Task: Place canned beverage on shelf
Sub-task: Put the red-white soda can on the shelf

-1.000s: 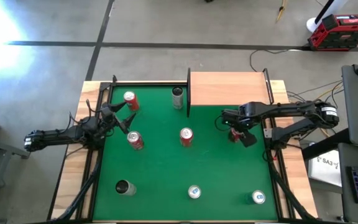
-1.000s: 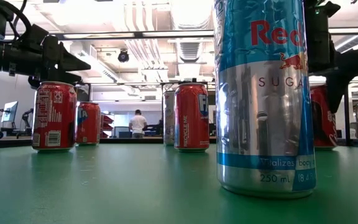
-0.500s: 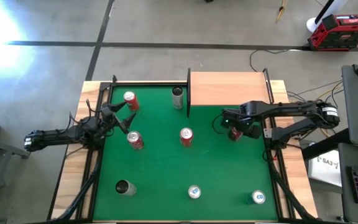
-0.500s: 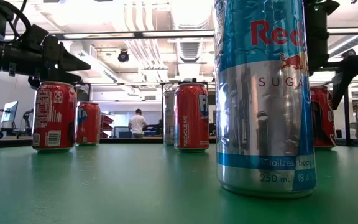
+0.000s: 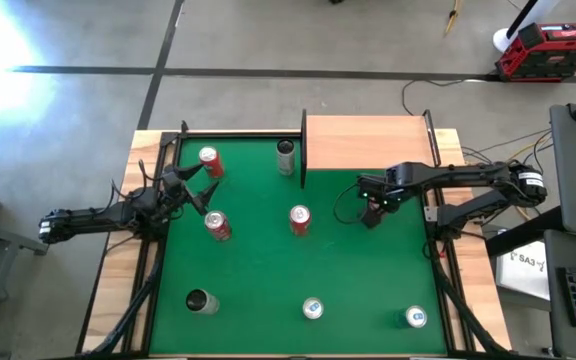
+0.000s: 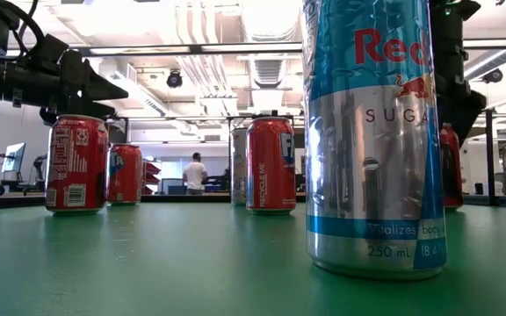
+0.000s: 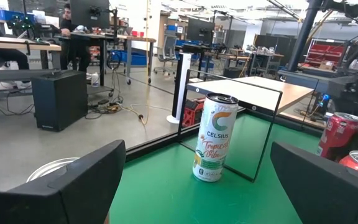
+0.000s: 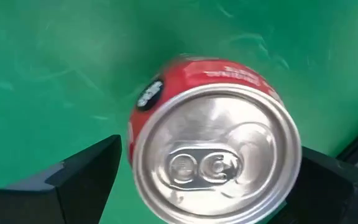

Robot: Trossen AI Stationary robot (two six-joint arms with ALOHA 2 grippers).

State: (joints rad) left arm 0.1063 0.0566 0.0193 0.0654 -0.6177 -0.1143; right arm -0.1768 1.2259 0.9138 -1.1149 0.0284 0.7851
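Observation:
A red can (image 8: 213, 140) stands upright on the green mat (image 5: 268, 260), just in front of the shelf (image 5: 368, 140), a light-wood board with thin black side rails at the table's far right. My right gripper (image 5: 373, 205) hangs over this can, pointing down. It is open, one finger on either side of the can's top (image 8: 216, 165), with a gap on each side. In the low view the gripper (image 6: 451, 53) is above the can (image 6: 451, 167). My left gripper (image 5: 196, 190) waits open and empty at the mat's left side.
A tall Celsius can (image 7: 213, 146) stands by the shelf's left rail (image 5: 303, 150). Red cans (image 5: 209, 160), (image 5: 218, 225), (image 5: 299, 218) stand on the mat's far half. A dark can (image 5: 200, 301) and two blue cans (image 5: 312, 309), (image 5: 415, 317) stand near the front edge.
My right gripper has turned about above the red can. The finger that stuck out on the can's right in the low view is no longer seen there. The can stays standing on the mat.

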